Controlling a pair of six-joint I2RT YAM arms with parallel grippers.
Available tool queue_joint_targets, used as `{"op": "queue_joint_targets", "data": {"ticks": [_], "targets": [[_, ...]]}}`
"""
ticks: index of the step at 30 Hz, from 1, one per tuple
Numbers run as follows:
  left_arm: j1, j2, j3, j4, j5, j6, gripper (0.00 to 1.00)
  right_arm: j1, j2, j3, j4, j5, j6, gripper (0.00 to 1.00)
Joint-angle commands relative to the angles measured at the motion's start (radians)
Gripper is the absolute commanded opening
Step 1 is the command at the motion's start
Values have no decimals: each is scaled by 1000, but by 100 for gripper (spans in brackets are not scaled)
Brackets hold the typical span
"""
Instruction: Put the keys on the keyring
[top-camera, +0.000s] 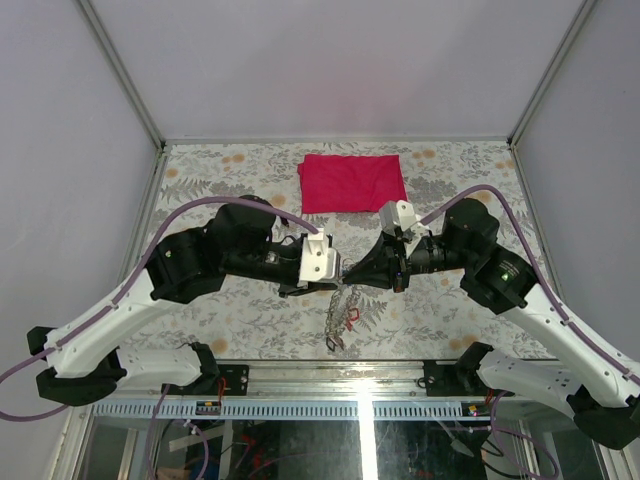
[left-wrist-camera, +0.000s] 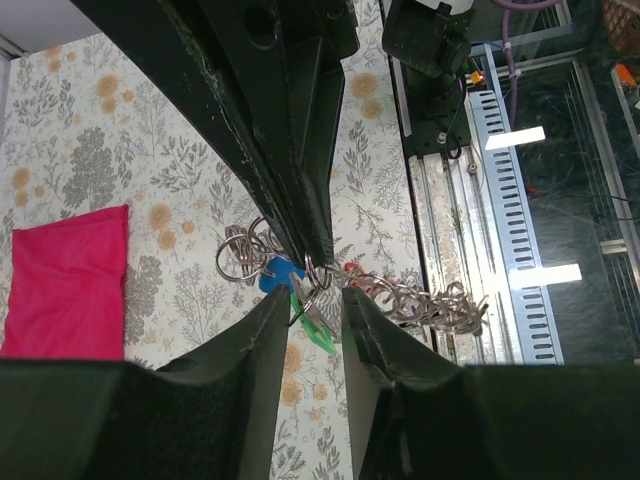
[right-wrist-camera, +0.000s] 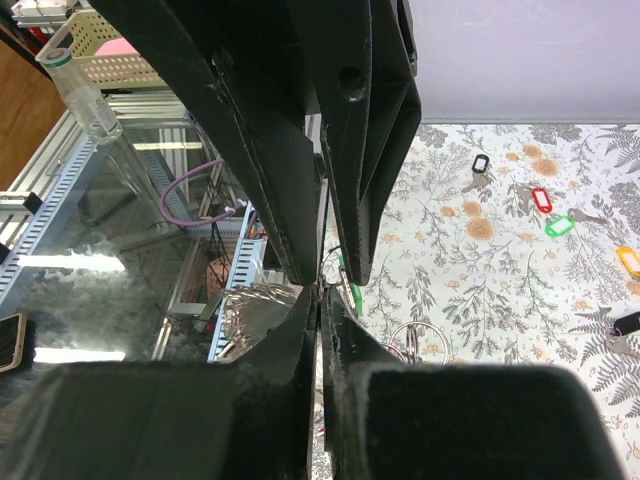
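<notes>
My right gripper (left-wrist-camera: 318, 255) comes down from the top of the left wrist view, shut on a small silver keyring (left-wrist-camera: 326, 279). From it hang more linked silver rings (left-wrist-camera: 430, 298) and keys with blue (left-wrist-camera: 275, 276), green (left-wrist-camera: 322, 330) and red (left-wrist-camera: 350, 268) tags. My left gripper (left-wrist-camera: 316, 297) has its jaws apart on either side of the green-tagged key, tip to tip with the right one. In the top view both grippers meet mid-table, left (top-camera: 338, 268) and right (top-camera: 352, 272), with the ring bunch (top-camera: 338, 312) dangling below.
Loose tagged keys lie on the floral table: black (right-wrist-camera: 480, 165), red (right-wrist-camera: 541, 200), green (right-wrist-camera: 558, 226), yellow (right-wrist-camera: 628, 262). A folded red cloth (top-camera: 352, 182) lies at the back. The table's near edge and metal rail (left-wrist-camera: 500, 180) are just beside the rings.
</notes>
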Motion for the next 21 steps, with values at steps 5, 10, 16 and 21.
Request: {"op": "queue_joint_targets", "data": {"ticks": [5, 10, 16, 21], "targets": [[-5, -24, -1, 11, -8, 11, 25, 5, -37, 51, 59, -7, -6, 0], [-7, -27, 0, 8, -14, 10, 20, 4, -38, 50, 56, -4, -5, 0], [-6, -32, 2, 6, -19, 9, 12, 3, -39, 49, 56, -3, -5, 0], [-6, -33, 1, 7, -25, 8, 1, 4, -44, 45, 63, -5, 3, 0]]}}
